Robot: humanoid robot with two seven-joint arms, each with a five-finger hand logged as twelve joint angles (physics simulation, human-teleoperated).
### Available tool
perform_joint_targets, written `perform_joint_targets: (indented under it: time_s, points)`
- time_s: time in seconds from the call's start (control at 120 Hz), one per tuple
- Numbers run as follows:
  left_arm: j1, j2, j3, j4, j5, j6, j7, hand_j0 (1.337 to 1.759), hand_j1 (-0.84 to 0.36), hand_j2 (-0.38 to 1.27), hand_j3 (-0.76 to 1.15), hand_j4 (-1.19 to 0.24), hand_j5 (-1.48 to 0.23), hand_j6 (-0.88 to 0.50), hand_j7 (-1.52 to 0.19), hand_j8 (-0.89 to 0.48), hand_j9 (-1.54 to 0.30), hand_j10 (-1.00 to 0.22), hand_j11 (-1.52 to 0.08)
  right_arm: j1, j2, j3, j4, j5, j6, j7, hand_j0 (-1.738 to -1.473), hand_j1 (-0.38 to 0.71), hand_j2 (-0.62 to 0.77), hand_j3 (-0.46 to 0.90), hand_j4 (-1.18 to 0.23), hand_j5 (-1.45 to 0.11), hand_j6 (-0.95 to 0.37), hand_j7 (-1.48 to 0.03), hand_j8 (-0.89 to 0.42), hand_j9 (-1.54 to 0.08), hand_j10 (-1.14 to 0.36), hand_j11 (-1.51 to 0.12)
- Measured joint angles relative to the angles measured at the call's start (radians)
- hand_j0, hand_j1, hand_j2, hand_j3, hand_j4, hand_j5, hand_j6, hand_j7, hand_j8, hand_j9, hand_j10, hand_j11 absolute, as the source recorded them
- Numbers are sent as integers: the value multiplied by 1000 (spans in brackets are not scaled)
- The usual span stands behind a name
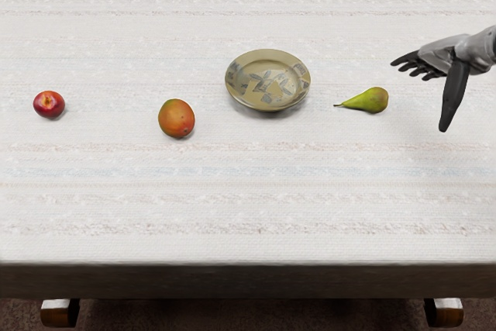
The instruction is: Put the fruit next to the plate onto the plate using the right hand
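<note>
A pale table [248,215] carries everything in a loose row. Farthest left of the plate, well apart from it and near the table's left edge, sits a small red apple [49,104]. Between the apple and the plate, a little nearer the front edge than the plate, lies a mango [177,118], orange and red with some green; it does not touch the plate. The plate [267,79] is a round, olive-brown dish with a grey pattern inside, and nothing lies on it. Near the plate's right side, with a gap between them, a green pear [366,100] lies on its side on the table, its stem pointing toward the plate. Further right of the plate, beyond the pear, the right hand [435,61] comes in from the right edge. Its fingers [409,60] are spread toward the plate, the thumb hangs downward, and it holds nothing and is apart from the pear.
</note>
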Motion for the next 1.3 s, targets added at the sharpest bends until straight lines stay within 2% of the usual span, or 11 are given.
perform_joint_targets:
  time_s: [0.217, 0.242, 0.308, 0.35, 0.417, 0.5, 0.742, 0.95, 1.058, 1.183, 1.3]
  points:
    - [0, 0, 0, 0, 0, 0, 0, 1658, 321, 5, 0, -24, -31, -24, -30, -24, -30, -24, -30, -19, 33, 57, 4, -3, 0, -12, -1658, -349, 0, 0, -4, -1, -5, 0, -4, -1, -3, -1]
    - [1, 0, 0, 0, 0, 0, 0, 1658, 321, 5, 0, -24, -31, -24, -30, -24, -30, -24, -30, -19, 46, 62, 4, -5, 0, -37, -1658, -349, 0, 0, -4, -1, -5, 0, -4, -1, -3, -1]
    - [0, 0, 0, 0, 0, 0, 0, 1658, 321, 5, 0, -24, -31, -24, -30, -24, -30, -24, -30, -12, 94, 72, 3, -7, 0, -136, -1658, -349, 0, 0, -4, -1, -5, 0, -4, -1, -3, 0]
    - [0, 0, 0, 0, 0, 0, 0, 1658, 321, 5, 0, -24, -30, -24, -30, -24, -30, -24, -30, -5, 120, 76, 3, -8, 0, -179, -1658, -349, 0, 0, -4, -1, -5, 0, -4, -1, -3, 0]
    - [0, 0, 0, 0, 0, 0, 0, 1658, 321, 5, 0, -24, -30, -24, -30, -24, -30, -24, -30, 3, 149, 80, 4, -13, -15, -221, -1658, -349, 0, 0, -3, -1, -4, 0, -3, 0, -3, 0]
    - [0, 0, 0, 0, 0, 0, 0, 1658, 321, 5, 0, -24, -30, -24, -30, -24, -30, -24, -30, 10, 198, 82, 9, -70, -105, -246, -1658, -349, 0, 0, -3, -1, -4, 0, -3, 0, -2, 0]
    - [0, 0, 0, 0, 0, 0, 0, 1658, 321, 5, 0, -24, -30, -24, -30, -24, -30, -24, -30, -22, 334, 67, -17, -248, -357, -265, -1658, -349, 0, 0, -3, 0, -4, 0, -3, 0, -2, 0]
    - [0, 0, 0, 0, 0, 0, 0, 1658, 321, 5, 0, -24, -30, -24, -30, -24, -30, -24, -30, -84, 394, 50, -45, -312, -425, -266, -1658, -309, -6, 0, -36, -44, -38, -43, -37, -44, -36, -44]
    - [0, 0, 0, 0, 0, 0, 0, 1658, 321, 5, 0, -24, -30, -24, -30, -24, -30, -24, -30, -111, 418, 45, -105, -335, -444, -267, -1658, -282, -10, 0, -59, -73, -61, -73, -60, -73, -58, -73]
    - [0, 0, 0, 0, 0, 0, 0, 1658, 321, 5, 0, -24, -30, -24, -30, -24, -30, -24, -30, -136, 497, 34, -223, -375, -463, -267, -1658, -262, -14, 0, -76, -96, -78, -95, -77, -95, -75, -95]
    - [0, 0, 0, 0, 0, 0, 0, 1658, 321, 5, 0, -24, -30, -24, -30, -24, -30, -24, -30, -149, 533, 29, -268, -392, -479, -267, -1658, -232, -19, 0, -101, -128, -103, -128, -102, -128, -101, -128]
